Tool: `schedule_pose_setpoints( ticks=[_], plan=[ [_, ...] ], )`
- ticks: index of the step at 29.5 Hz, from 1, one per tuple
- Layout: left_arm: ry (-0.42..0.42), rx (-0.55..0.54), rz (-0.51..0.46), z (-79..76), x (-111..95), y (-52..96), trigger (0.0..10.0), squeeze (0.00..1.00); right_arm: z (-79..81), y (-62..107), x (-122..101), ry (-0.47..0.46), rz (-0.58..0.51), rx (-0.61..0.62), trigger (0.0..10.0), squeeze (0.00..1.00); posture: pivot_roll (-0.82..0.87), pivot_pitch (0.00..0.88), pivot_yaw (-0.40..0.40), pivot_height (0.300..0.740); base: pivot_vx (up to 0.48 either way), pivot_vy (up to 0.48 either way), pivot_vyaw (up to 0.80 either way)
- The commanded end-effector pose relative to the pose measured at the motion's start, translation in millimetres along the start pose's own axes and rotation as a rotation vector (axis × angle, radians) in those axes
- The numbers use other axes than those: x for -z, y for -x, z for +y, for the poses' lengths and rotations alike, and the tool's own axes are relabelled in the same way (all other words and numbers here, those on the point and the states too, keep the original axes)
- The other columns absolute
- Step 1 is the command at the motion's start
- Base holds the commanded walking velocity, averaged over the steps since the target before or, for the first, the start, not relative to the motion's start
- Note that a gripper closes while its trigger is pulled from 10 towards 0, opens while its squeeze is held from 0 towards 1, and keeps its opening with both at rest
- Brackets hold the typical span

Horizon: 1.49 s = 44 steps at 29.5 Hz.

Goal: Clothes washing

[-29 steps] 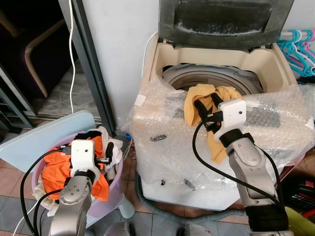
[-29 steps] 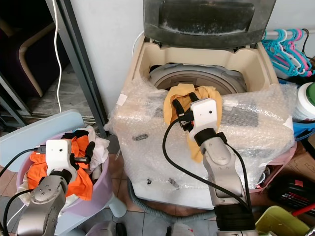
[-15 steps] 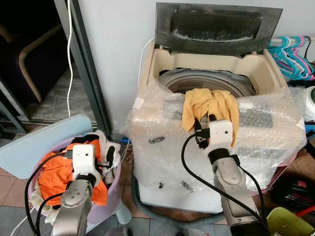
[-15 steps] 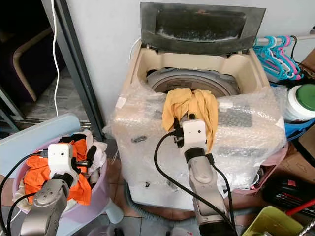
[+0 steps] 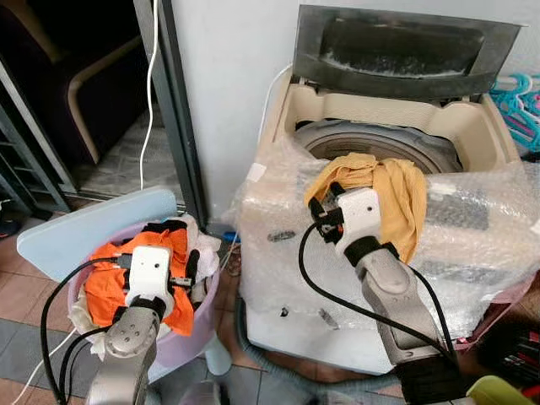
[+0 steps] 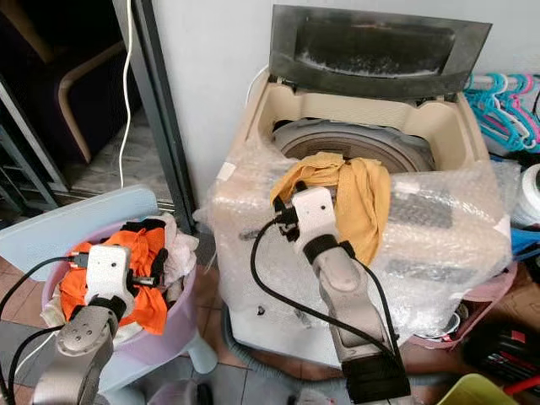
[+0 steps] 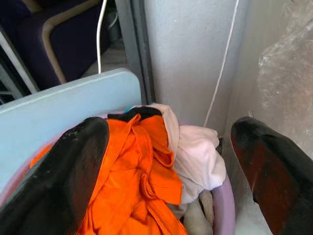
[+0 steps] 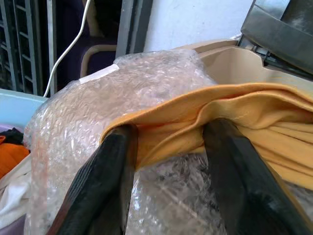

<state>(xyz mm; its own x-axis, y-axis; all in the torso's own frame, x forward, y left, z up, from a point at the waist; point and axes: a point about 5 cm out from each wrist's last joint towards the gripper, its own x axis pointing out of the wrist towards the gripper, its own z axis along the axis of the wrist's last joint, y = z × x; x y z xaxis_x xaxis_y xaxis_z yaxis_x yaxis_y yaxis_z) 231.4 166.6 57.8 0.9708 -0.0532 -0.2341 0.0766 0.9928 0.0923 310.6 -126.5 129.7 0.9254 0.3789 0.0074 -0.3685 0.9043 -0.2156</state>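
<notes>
Tiled floor by a white wall, dark doorway on the left with a white cord hanging down the frame. Top-loading washing machine against the wall, lid flipped up, front and top edge wrapped in bubble wrap. Yellow garment draped over the front rim of the drum opening, only its top edge at the opening, the rest hanging down over the wrap.

Right gripper up at that front rim, fingers spread apart with a fold of the yellow cloth sitting between them, not squeezed shut on it. Black cable looping off the right arm.

Down by the machine's left side, pink laundry basket on a pale blue chair with its backrest behind. Stuffed with an orange garment, white cloth at the side nearest the machine, bit of black on top. Left gripper hanging just above the pile, fingers wide open, holding nothing.

Coloured hangers at the far right by the wall.
</notes>
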Motion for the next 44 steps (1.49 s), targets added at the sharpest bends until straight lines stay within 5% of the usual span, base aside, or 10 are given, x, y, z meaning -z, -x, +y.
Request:
schedule_pose_setpoints(
  ticks=[1,10,23,25,26,34,36,38,41,44],
  plan=[
    [-0.013,0.007,0.008,-1.6,-1,-2.1,10.0,0.00,-7.6,-6.2,0,0.005,0.007,0.003,10.0,0.00,-0.04,0.000,0.011,0.740,0.000,0.000,0.00],
    [-0.008,-0.009,0.014,-0.6,0,0.0,10.0,0.00,-58.5,-34.7,-39,0.029,-0.077,0.212,10.0,0.00,-0.02,0.000,-0.005,0.740,0.000,0.000,0.00],
    [-0.009,0.002,0.029,-0.5,1,0.7,10.0,0.00,-64.5,-6.2,-16,0.166,-0.028,0.360,10.0,0.00,-0.03,0.002,0.010,0.740,0.000,0.000,0.00],
    [-0.010,0.000,0.031,-0.1,1,0.8,10.0,0.00,-63.8,-0.9,-12,0.131,-0.020,0.341,10.0,0.00,-0.04,0.004,0.012,0.740,0.000,0.000,0.00],
    [-0.010,0.000,0.032,0.5,1,0.6,10.0,0.00,-55.9,1.5,-11,0.016,-0.056,0.292,10.0,0.00,-0.04,0.005,0.014,0.740,0.000,0.000,0.00],
    [-0.027,-0.014,0.028,1.5,0,-1.5,10.0,0.00,-32.4,8.6,-9,-0.074,-0.096,0.202,10.0,0.00,-0.03,0.002,0.018,0.740,0.000,0.000,0.00],
    [-0.027,-0.015,0.029,1.8,-1,-2.1,10.0,0.00,-27.9,7.2,0,-0.016,-0.025,0.174,10.0,0.00,-0.03,0.002,0.018,0.740,0.000,0.000,0.00],
    [-0.025,-0.016,0.032,1.9,-1,-2.6,10.0,0.00,-29.5,5.5,13,0.055,0.072,0.185,10.0,0.00,-0.03,0.001,0.016,0.740,0.000,0.000,0.00],
    [-0.023,-0.018,0.034,2.1,0,-3.3,10.0,0.00,-41.1,4.4,7,-0.058,0.031,0.247,10.0,0.00,-0.03,0.000,0.015,0.740,0.000,0.000,0.00],
    [-0.020,-0.029,0.037,2.8,0,-3.7,10.0,0.00,-49.1,2.7,4,-0.052,0.028,0.288,10.0,0.00,-0.03,0.000,0.014,0.740,0.000,0.000,0.00]
  ],
)
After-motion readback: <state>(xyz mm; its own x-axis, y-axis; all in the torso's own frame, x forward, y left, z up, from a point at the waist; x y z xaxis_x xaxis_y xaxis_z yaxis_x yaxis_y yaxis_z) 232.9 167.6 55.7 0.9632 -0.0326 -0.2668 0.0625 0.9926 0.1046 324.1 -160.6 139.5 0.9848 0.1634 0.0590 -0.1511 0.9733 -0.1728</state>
